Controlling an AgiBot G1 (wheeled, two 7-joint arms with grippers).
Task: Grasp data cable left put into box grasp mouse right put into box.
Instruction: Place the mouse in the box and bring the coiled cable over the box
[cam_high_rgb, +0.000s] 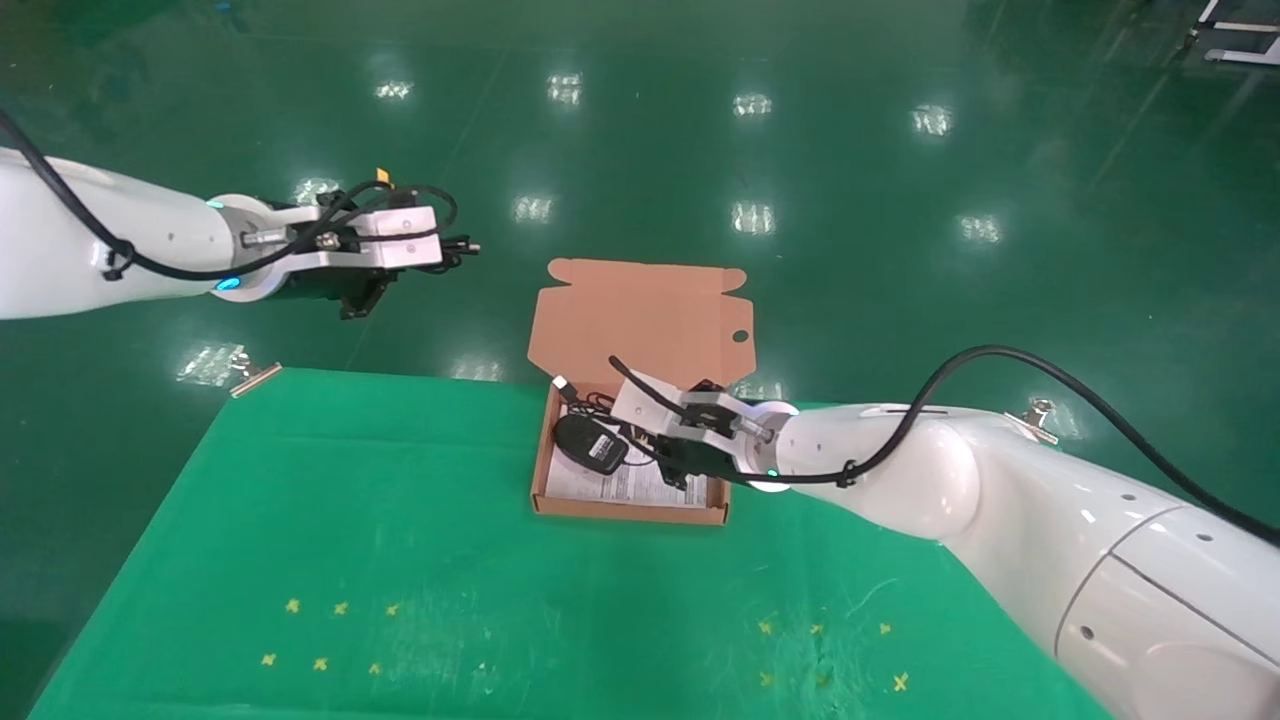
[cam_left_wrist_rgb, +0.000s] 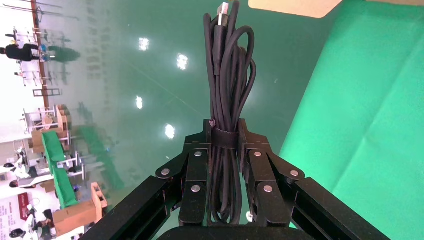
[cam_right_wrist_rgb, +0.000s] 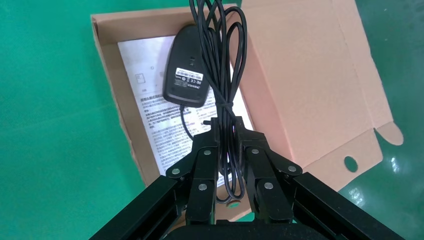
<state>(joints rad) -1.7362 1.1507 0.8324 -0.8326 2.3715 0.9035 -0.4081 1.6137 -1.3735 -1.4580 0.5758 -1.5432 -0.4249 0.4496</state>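
My left gripper (cam_high_rgb: 452, 246) is raised over the floor beyond the table's far left corner. It is shut on the data cable (cam_left_wrist_rgb: 226, 75), a tied black bundle that sticks out past the fingertips (cam_left_wrist_rgb: 210, 131), silver plug at its end. My right gripper (cam_high_rgb: 648, 438) is over the open cardboard box (cam_high_rgb: 630, 512) and is shut on the mouse's thin cord (cam_right_wrist_rgb: 225, 60). The black mouse (cam_high_rgb: 590, 443) is inside the box on the white printed sheet (cam_right_wrist_rgb: 155, 115), underside with its label up (cam_right_wrist_rgb: 189, 67). It rests on the sheet.
The box's lid flap (cam_high_rgb: 640, 320) stands up at the far side, round hole near its right edge. The box sits at the far edge of the green cloth-covered table (cam_high_rgb: 400, 540). Small yellow marks (cam_high_rgb: 330, 630) dot the near cloth. Shiny green floor lies beyond.
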